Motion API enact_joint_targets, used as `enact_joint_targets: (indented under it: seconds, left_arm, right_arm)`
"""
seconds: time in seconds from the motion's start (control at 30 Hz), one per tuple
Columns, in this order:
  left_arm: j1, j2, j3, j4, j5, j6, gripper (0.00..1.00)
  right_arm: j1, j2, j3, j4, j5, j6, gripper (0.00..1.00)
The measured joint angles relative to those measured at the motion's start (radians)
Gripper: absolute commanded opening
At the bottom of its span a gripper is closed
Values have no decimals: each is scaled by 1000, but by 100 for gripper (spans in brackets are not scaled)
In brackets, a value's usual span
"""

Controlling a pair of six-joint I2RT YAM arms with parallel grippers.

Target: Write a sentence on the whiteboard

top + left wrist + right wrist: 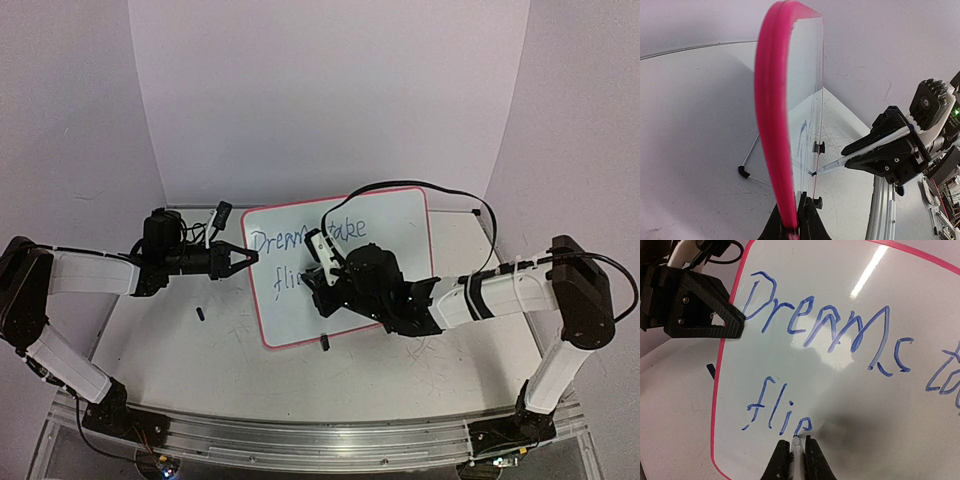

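The whiteboard (390,215) stands on the table with a pink-red rim (771,125) and blue writing: "Dream take" on top and "fli" plus a part-drawn letter below. My left gripper (250,258) is shut on the board's left edge; its fingertips (809,222) pinch the rim in the left wrist view, and the gripper shows again as a black wedge (739,322). My right gripper (796,450) is shut on a white marker (797,446). The marker's blue tip touches the board (850,390) at the last letter. The marker (865,152) also shows from the side.
A small dark cap (201,313) lies on the table left of the board. A black clip foot (325,343) sits at the board's bottom edge. A black cable (430,188) arcs over the board's top right corner. An aluminium rail (320,440) runs along the near table edge.
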Motion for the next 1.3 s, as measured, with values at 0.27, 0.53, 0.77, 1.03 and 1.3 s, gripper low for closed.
enact_joint_targets:
  seconds: [0.27,0.53,0.77,1.03,1.3]
  left_arm:
    - [0,0,0,0,0,0,0]
    - [0,0,0,0,-1,0,0]
    - [0,0,0,0,-1,0,0]
    - [0,0,0,0,-1,0,0]
    - [0,0,0,-2,-2,0,0]
  right_arm:
    - [1,0,0,0,16,1,0]
    - [1,0,8,-1,25,-1,0]
    - [-3,0,32,1,49,-7,0]
    - [-4,0,33,0,45,-4,0]
    - [-2,-3,-2,8,23,24,0]
